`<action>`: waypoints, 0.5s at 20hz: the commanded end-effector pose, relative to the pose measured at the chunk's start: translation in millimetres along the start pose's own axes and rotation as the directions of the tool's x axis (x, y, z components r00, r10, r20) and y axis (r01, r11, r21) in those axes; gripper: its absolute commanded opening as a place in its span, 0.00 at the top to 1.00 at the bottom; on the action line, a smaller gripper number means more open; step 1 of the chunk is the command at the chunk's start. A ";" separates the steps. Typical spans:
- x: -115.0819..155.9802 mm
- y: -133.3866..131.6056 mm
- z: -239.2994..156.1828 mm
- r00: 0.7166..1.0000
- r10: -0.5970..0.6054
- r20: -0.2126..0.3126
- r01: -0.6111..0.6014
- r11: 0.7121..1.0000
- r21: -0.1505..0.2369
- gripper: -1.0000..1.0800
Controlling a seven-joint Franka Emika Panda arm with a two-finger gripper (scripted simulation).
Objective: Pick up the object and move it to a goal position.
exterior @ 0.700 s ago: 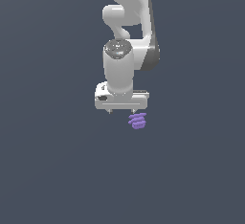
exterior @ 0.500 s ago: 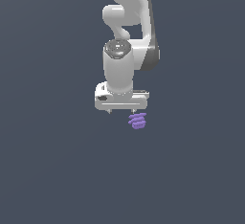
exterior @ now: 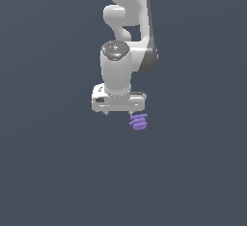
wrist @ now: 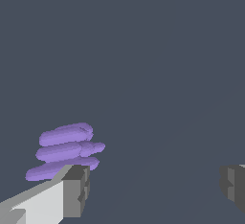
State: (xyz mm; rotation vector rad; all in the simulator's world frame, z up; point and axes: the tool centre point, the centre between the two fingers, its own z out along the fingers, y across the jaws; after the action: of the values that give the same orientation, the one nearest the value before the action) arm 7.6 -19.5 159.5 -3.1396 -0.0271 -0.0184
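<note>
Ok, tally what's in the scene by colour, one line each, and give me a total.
Purple: 1, the ridged purple object, lying by one finger of the hand and not between the fingers.
White: 1, the robot arm with its hand, fingers spread apart in the wrist view.
Total: 2
</note>
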 end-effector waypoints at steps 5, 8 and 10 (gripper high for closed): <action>-0.2 -2.3 1.2 1.000 0.024 0.000 -0.024 1.000 0.001 0.04; -0.5 -4.7 2.5 0.999 0.054 0.001 -0.054 0.999 0.001 0.04; -0.8 -6.7 3.7 0.997 0.078 0.002 -0.078 0.997 0.002 0.04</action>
State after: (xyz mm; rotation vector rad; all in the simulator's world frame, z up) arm 7.0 -14.3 156.7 -3.1372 0.0683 -0.0163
